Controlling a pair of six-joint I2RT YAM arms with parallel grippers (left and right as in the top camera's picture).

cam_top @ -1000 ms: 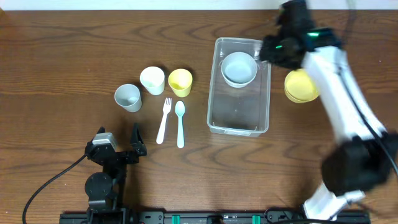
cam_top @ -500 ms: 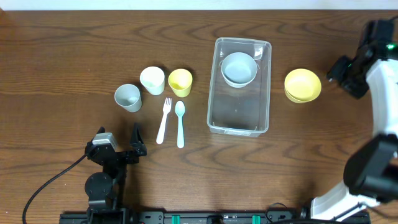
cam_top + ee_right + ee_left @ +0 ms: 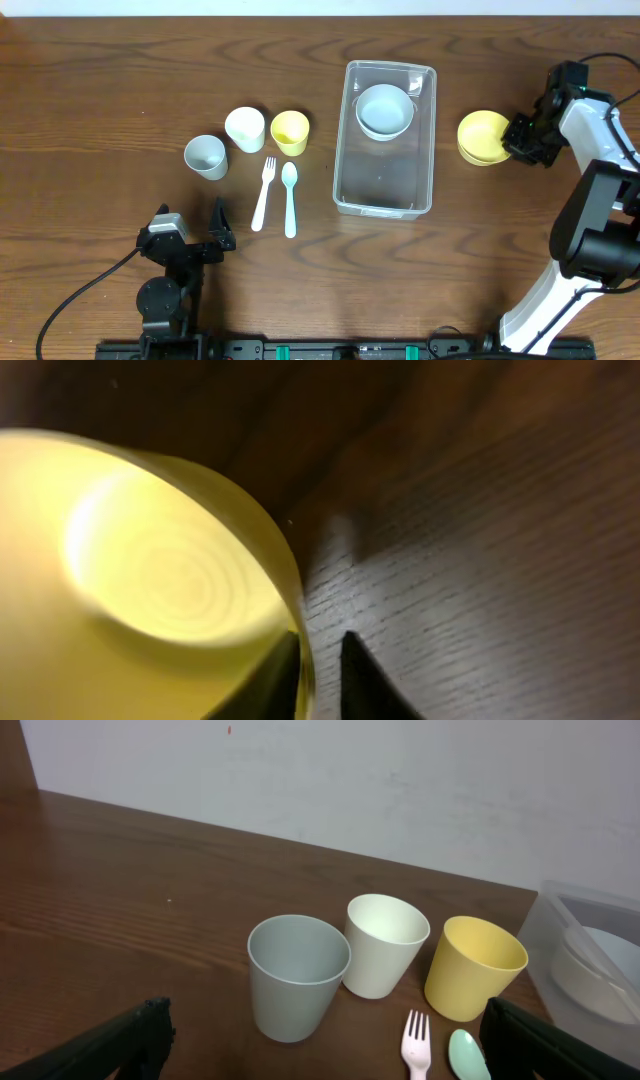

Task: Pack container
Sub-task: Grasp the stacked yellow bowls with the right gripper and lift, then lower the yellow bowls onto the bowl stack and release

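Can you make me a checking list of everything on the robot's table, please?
Surface: brown wood table, no spills seen.
Job's things: clear container holds a white bowl; yellow bowl to its right; grey cup, white cup, yellow cup, fork, spoon to its left.
Clutter: nothing seen.
End effectors: right end effector nearly closed, astride the yellow bowl's rim; left end effector open, parked by the near edge.
Cables: black cable trails from the left arm.
Surroundings: pale wall behind the table.

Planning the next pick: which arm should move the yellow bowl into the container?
Right. The right gripper straddles the yellow bowl's rim, jaws slightly apart; the left gripper sits far off, beyond the container.
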